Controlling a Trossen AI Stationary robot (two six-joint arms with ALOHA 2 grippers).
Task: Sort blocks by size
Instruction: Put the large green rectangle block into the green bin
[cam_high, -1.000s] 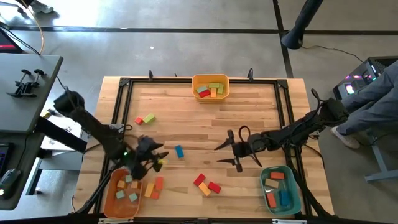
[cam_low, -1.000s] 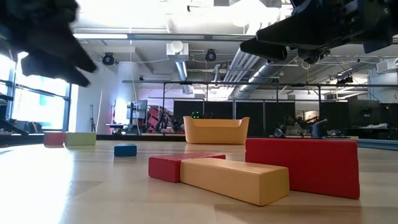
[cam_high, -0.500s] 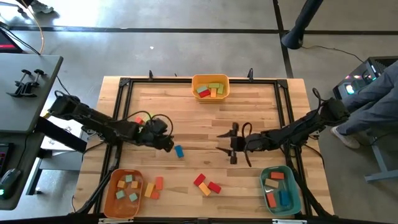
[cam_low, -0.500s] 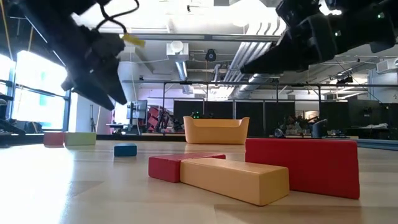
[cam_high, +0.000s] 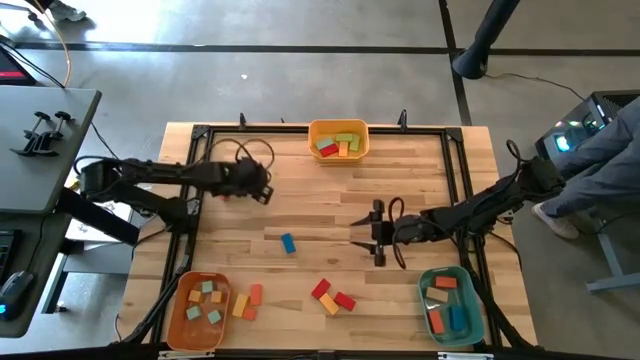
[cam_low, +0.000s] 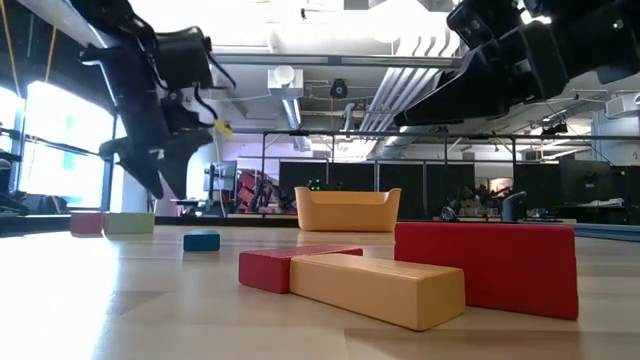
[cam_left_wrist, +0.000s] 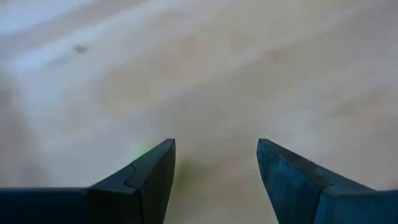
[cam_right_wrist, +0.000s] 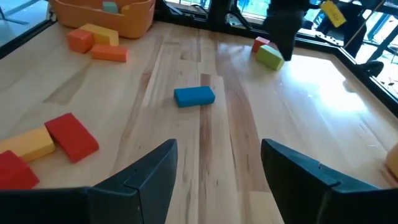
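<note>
Right now the table (cam_high: 400, 170) carries three bins. Loose blocks number nine: three near the middle front, three by the orange bin, one blue block (cam_high: 288, 243) centrally, and a red-green pair (cam_low: 112, 223) far left, directly under the left claw (cam_high: 262, 190), released. The right claw (cam_high: 362, 235) waits open, mid-table.

Wooden table (cam_high: 300, 170) carries loose blocks (cam_high: 331, 297) (plus three bins (cam_high: 338, 141)).

Two dark jointed arms (black cables looped), wedge-shaped fingers (cam_right_wrist: 146, 180).
</note>
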